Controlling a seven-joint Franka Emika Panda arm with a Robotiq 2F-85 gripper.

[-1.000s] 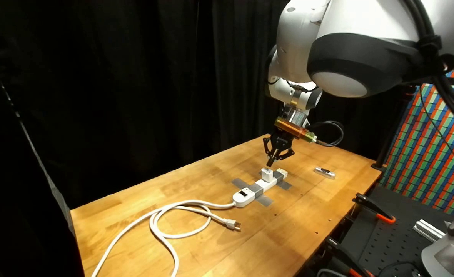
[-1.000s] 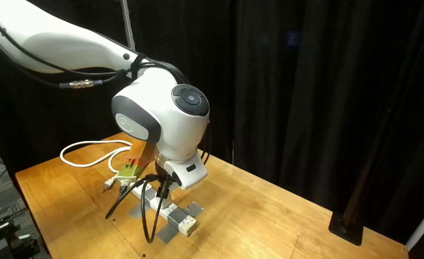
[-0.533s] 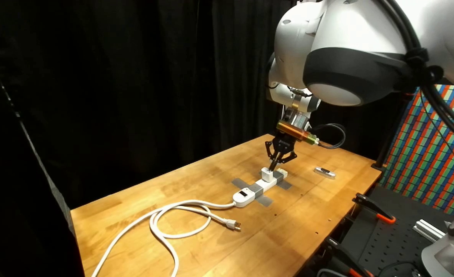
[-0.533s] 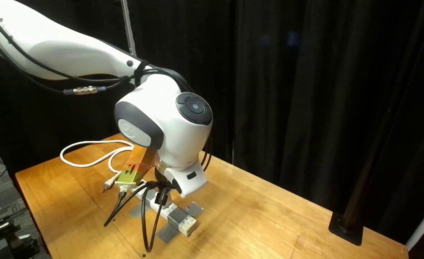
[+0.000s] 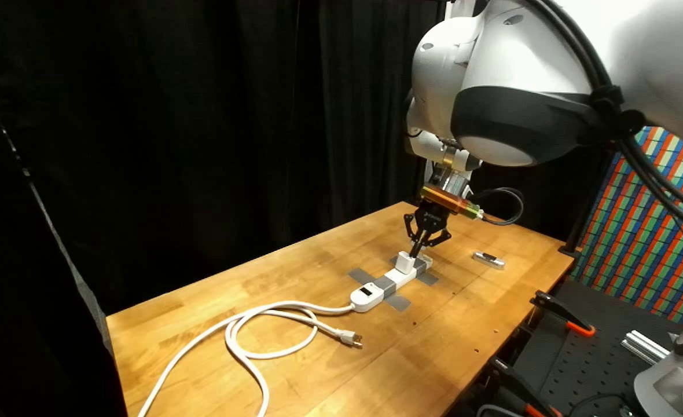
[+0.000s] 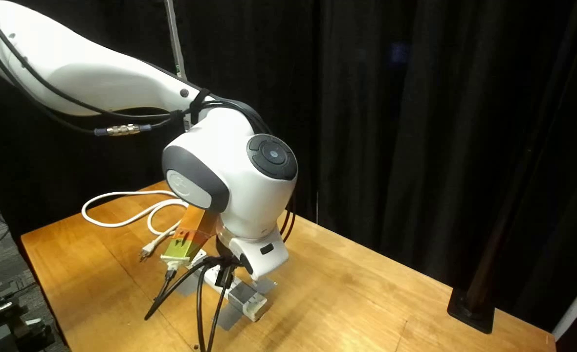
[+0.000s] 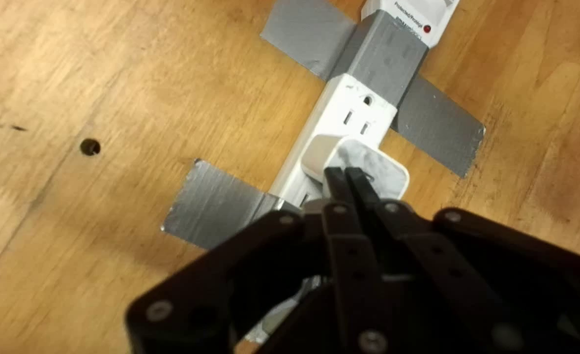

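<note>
A small white block-shaped adapter (image 5: 405,262) stands on a white power strip (image 5: 396,280) and leans slightly in an exterior view. In the wrist view the adapter (image 7: 383,172) shows a grey-white marbled face. My gripper (image 5: 414,255) points down at it with its black fingers together. In the wrist view the fingertips (image 7: 343,170) lie over the adapter's face and seem to touch it; only a thin gap shows between them, with nothing clearly held. A bare outlet of the strip (image 7: 349,115) shows beside the adapter. In an exterior view the wrist and cables hide the fingers and adapter.
Grey tape (image 7: 211,204) fixes the strip to the wooden table (image 5: 318,376). A white cord (image 5: 249,353) with a plug (image 5: 350,337) lies looped on the table. A small silver object (image 5: 488,259) lies farther back. Orange-tipped clamps (image 5: 579,329) grip the table edge.
The arm has come down, and the gripper has moved from above the adapter to against its top. The adapter's top has tipped slightly to the right in an exterior view.
</note>
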